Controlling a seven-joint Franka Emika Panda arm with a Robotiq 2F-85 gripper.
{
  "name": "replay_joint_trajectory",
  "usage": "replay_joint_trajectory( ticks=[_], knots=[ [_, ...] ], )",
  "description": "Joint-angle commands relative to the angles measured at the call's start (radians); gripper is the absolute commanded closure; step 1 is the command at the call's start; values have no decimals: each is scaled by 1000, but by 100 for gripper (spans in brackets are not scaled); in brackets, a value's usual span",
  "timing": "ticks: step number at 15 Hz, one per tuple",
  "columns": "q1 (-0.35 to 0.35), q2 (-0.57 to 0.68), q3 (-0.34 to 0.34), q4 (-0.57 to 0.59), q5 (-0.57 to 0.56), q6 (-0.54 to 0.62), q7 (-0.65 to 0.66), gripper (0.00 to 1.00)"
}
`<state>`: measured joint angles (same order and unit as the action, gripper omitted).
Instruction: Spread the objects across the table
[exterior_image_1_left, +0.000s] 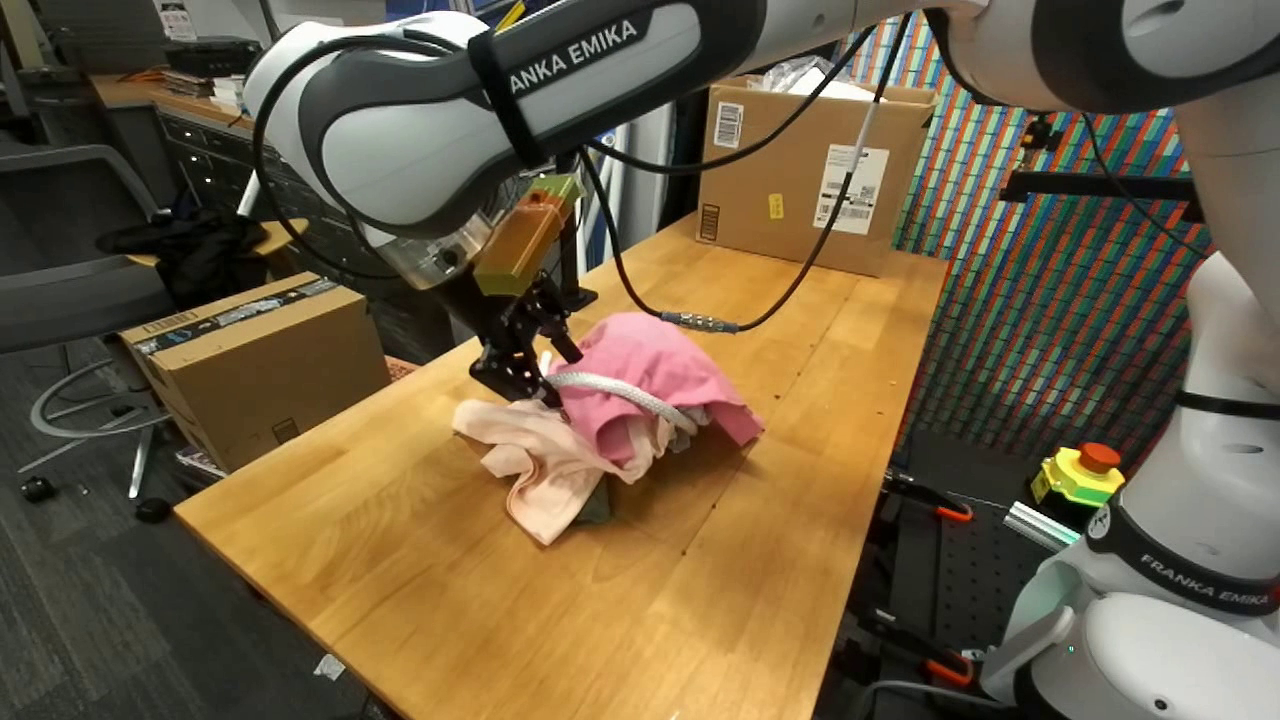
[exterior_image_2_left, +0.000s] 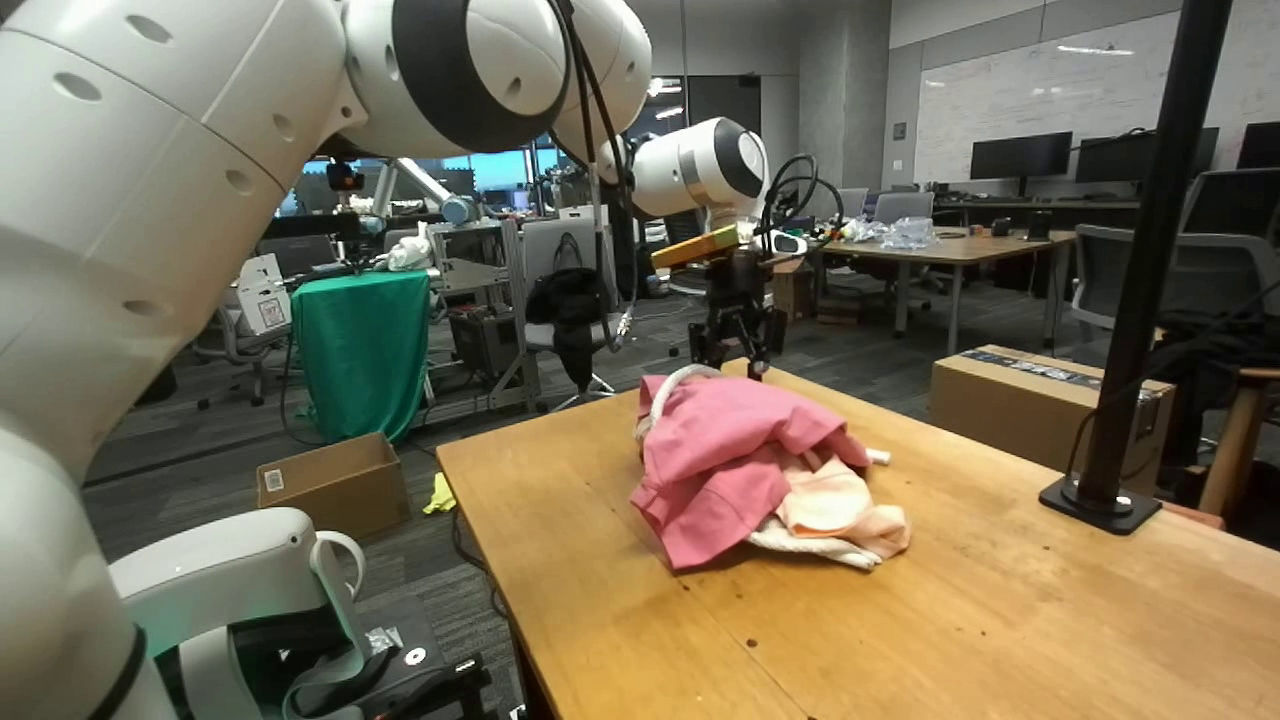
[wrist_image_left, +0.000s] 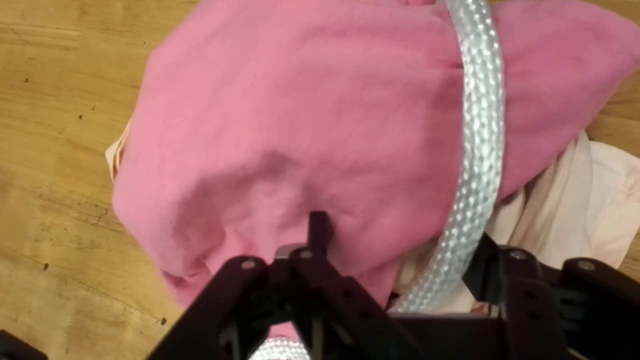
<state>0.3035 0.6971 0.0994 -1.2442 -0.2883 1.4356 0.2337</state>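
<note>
A rectangular light-brown wooden table (exterior_image_1_left: 600, 620) with visible grain carries soft things bunched together: a pink cloth (exterior_image_1_left: 665, 360) mounded on top, a peach-cream cloth (exterior_image_1_left: 545, 490) spilling from under it onto the wood, and a corner of an olive-green piece (exterior_image_1_left: 597, 503) showing beneath the peach. A white braided rope (wrist_image_left: 483, 110) arches over the pink cloth, and in an exterior view a length of white rope (exterior_image_2_left: 815, 546) lies on the wood at the cloths' lower edge. A brown cardboard box (exterior_image_1_left: 795, 190) stands at one end of the table, and a black pole (exterior_image_2_left: 1152, 250) rises from a flat base (exterior_image_2_left: 1070, 500) near a side edge.
</note>
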Motion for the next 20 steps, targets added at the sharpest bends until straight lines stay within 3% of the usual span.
replay_joint_trajectory(
  ticks=[1, 4, 6, 15, 20],
  knots=[
    [17, 36, -14, 78, -2, -53, -39, 67],
    [24, 39, -14, 91, -10, -66, -53, 89],
    [30, 37, -15, 96, -18, -71, -58, 94],
    [54, -6, -25, 100, -91, -87, -57, 90],
    [32, -131, -20, 41, -148, -51, -17, 90]
  ],
)
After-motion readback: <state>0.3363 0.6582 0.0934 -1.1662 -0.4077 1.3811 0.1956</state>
